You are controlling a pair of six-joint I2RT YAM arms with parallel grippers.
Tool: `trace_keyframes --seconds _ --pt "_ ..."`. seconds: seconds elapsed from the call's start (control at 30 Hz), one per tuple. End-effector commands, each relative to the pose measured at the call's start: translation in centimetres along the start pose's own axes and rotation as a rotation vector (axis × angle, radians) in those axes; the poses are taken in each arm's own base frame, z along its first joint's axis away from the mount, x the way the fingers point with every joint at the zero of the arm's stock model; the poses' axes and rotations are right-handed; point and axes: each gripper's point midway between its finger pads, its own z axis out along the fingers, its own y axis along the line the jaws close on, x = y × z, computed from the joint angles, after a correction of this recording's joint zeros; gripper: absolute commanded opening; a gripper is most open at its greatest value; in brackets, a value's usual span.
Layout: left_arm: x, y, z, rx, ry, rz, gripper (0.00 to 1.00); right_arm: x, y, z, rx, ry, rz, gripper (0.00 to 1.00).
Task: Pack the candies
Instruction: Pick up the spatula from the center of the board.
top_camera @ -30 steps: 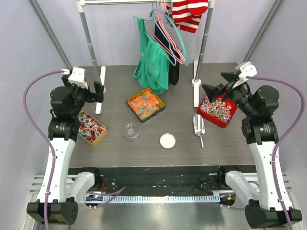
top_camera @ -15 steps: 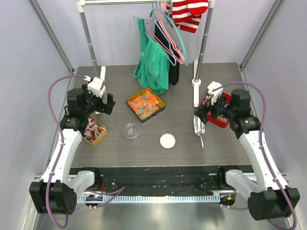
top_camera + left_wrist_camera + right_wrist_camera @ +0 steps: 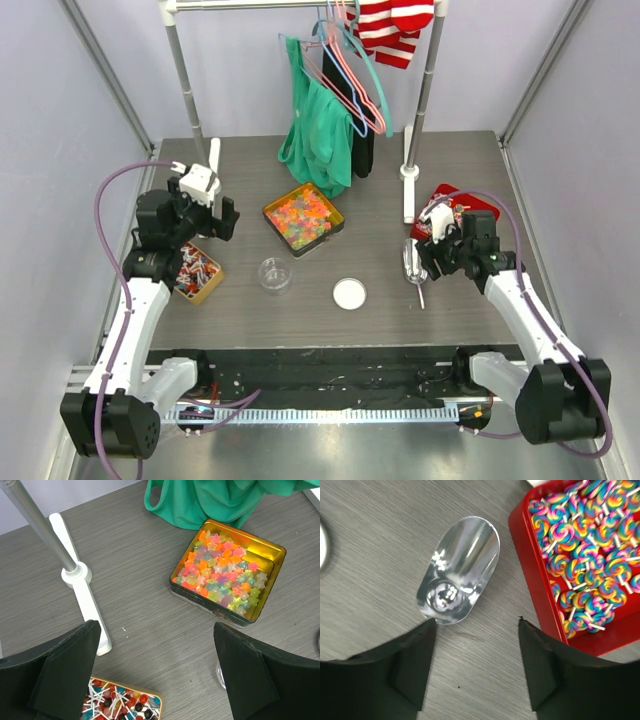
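Both arms bend over the dark grey wood-grain table (image 3: 480,160), jaws spread and holding nothing.

The left gripper (image 3: 160,680) tilts down toward the table's middle with its fingers wide apart. The tiny star-shaped orange, yellow, green and red candies (image 3: 225,570) fill a square gold tin (image 3: 272,555) ahead of it and to its right, well apart. The tin sits cornerwise to the table edge, and the jumbled candies share no single direction. The right gripper (image 3: 477,670) hangs just to the right of a shiny silver metal scoop (image 3: 460,570), beside a red tray of swirl lollipops (image 3: 530,555), far from the candies.
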Motion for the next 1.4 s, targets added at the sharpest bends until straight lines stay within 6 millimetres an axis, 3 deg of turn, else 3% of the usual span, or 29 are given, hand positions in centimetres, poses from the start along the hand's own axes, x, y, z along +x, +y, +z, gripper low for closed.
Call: trace_keyframes --seconds 0.0,0.17,0.3,0.4,0.77,0.97,1.1,1.23,1.37 --pt "-1.5 -0.5 -0.4 0.016 -0.066 0.014 1.00 0.9 -1.3 2.0 0.047 0.038 0.025 0.64" --pt "-1.5 -0.5 -0.5 0.018 -0.071 0.018 1.00 2.4 0.2 3.9 -0.055 0.107 0.084 0.57" --pt "-1.4 -0.5 -0.5 0.020 -0.074 0.025 1.00 3.5 0.3 4.8 -0.064 0.148 0.101 0.49" --pt "-1.3 -0.7 -0.5 0.026 -0.074 0.025 1.00 4.1 0.4 5.2 -0.073 0.167 0.122 0.48" --pt "-1.2 -0.8 -0.3 0.036 -0.071 0.023 1.00 3.9 1.2 5.9 -0.127 0.173 0.135 0.44" --pt "-1.0 -1.0 -0.2 0.048 -0.069 0.019 1.00 3.2 1.2 6.5 -0.146 0.163 0.135 0.25" --pt "-0.6 -1.1 0.3 0.063 -0.062 0.014 1.00 3.1 1.3 6.5 -0.146 0.162 0.126 0.01" --pt "-0.1 -2.7 0.8 0.159 -0.056 0.008 1.00 1.6 1.2 5.7 -0.126 0.125 0.071 0.01" --pt "-0.3 -4.2 1.5 0.262 -0.029 -0.060 1.00 -2.0 1.5 4.1 -0.062 0.047 -0.035 0.01"
